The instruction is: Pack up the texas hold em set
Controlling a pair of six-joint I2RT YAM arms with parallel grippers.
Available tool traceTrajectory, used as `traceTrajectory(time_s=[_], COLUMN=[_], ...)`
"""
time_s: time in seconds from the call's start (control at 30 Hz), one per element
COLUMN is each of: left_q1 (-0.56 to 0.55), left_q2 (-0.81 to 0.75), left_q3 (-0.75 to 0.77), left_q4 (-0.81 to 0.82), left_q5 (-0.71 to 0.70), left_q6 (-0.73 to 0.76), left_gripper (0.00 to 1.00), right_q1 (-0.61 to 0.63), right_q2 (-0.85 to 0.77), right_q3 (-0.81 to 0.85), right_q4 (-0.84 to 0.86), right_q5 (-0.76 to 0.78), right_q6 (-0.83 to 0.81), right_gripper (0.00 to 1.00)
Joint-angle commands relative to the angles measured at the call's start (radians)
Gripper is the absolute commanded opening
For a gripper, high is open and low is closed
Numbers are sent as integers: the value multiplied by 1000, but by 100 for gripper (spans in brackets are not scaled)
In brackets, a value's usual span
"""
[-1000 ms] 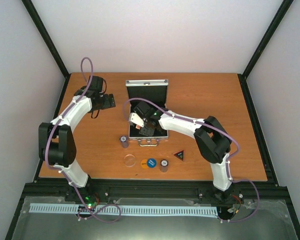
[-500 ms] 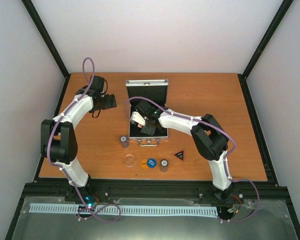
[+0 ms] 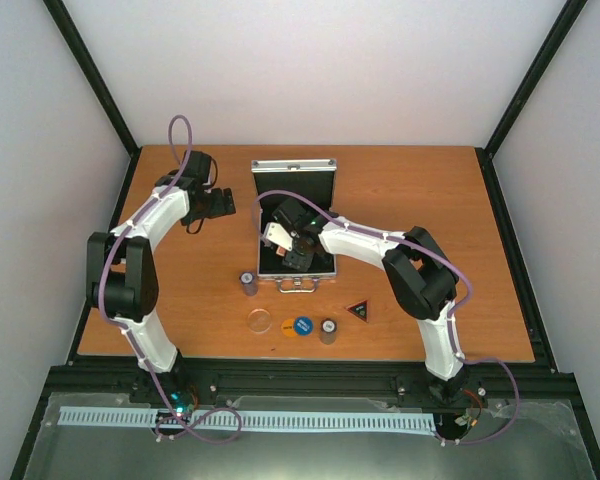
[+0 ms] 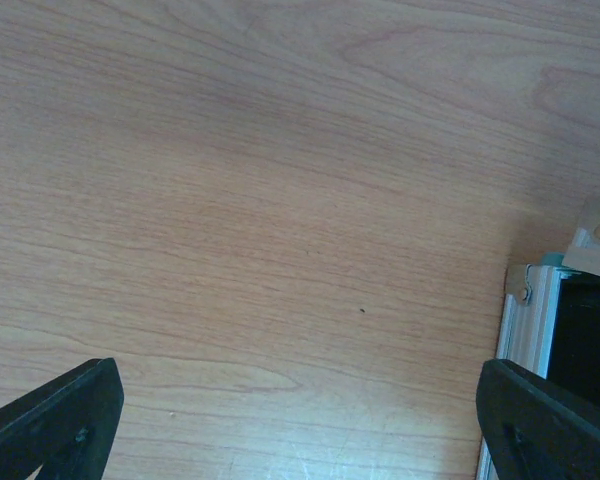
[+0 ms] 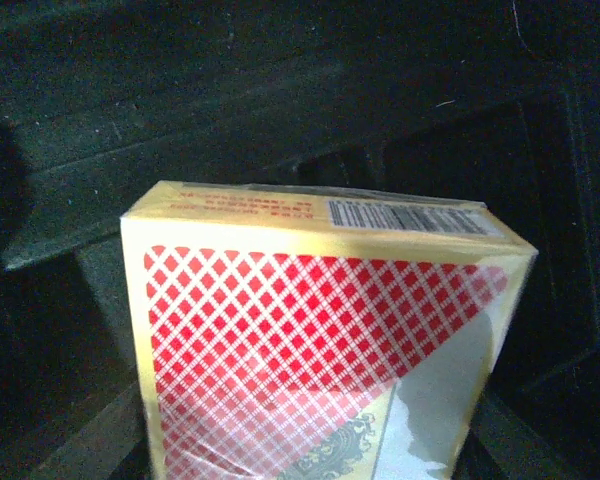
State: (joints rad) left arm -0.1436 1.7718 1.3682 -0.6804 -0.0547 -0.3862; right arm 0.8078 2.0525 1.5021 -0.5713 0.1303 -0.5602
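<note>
We had the right tool [image 3: 283,243] opening around the red card deck [image 5: 320,340], letting go of it over the open case [image 3: 294,165], just above the black-lined tray. In the right wrist view the dark moulded recesses of the case lay beneath the deck. We could not tell which recess was meant for the cards.

The step in hand, as we judged it, was seating the deck in the case. To do it well, we thought the deck should be squared to its slot before descending. It should then be lowered until it sat flat, and only then let go. A skewed box could catch on a divider and stand proud, which would keep the lid from closing.

The left tool [image 4: 300,430] hung released, fingers spread wide with nothing between them, over bare surface [image 4: 280,200] just left of the case. We judged it well placed to steady the case if it slid.

In front of the case, not yet packed, stood the nearer chip stack [image 3: 248,283] and the farther chip stack [image 3: 327,330]. The clear disc [image 3: 259,321], orange disc [image 3: 288,326], blue disc [image 3: 302,325] and black triangle [image 3: 359,310] lay there too.
</note>
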Motion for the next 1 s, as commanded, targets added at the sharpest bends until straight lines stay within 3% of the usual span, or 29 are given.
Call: traceTrajectory(time_s=[0.0, 0.17, 0.4, 0.5, 0.77, 0.97], left_q1=[-5, -5, -5, -5, -5, -5], left_q2=[12, 11, 11, 12, 8, 16], left_q3=[43, 46, 54, 57, 44, 52], left_q4=[0, -1, -2, -3, 2, 11], left_q5=[17, 12, 17, 22, 40, 54], left_q6=[-19, -15, -17, -20, -33, -16], left_gripper=[100, 100, 100, 100, 100, 100], right_q1=[1, 2, 1, -4, -24, -24], right_q2=[-17, -21, -46, -57, -46, 25], right_q3=[13, 8, 27, 65, 221, 471], right_q4=[10, 9, -16, -52, -194, -370], right_q5=[-16, -23, -42, -65, -172, -183], right_q6=[10, 17, 41, 85, 312, 594], right_gripper=[76, 84, 86, 99, 100, 98])
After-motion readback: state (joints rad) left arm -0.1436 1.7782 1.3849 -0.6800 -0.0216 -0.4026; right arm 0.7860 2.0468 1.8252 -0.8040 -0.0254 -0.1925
